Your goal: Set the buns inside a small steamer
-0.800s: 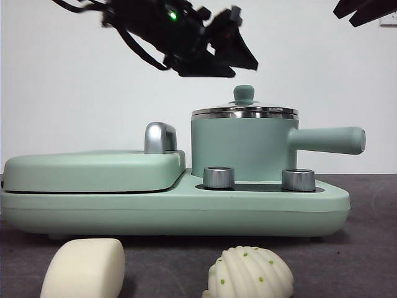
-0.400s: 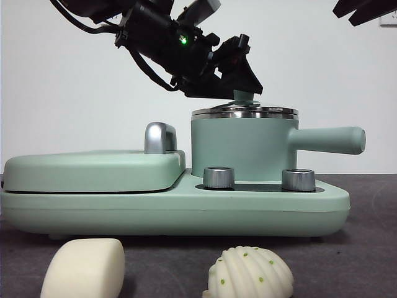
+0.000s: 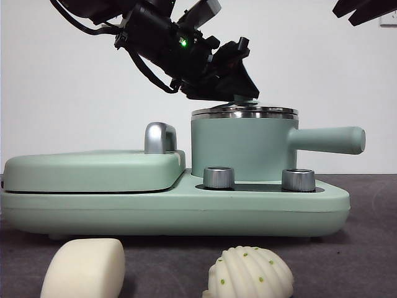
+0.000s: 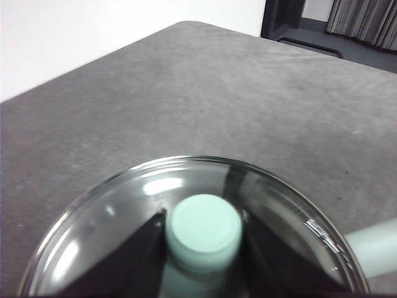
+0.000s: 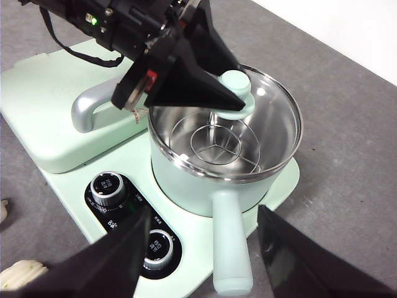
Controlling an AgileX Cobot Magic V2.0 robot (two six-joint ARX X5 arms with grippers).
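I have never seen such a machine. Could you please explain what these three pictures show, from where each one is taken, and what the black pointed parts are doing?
This is a robot with two arms at a table. One picture looks level across the table; the other two come from cameras on each arm's wrist. The black pointed parts are jaws. The left end effector has its jaws on either side of the green knob of the glass lid, which sits on the small steamer. The right end effector hangs open above, holding nothing. The smooth bun and the ridged bun lie on the table in front of the cooker.
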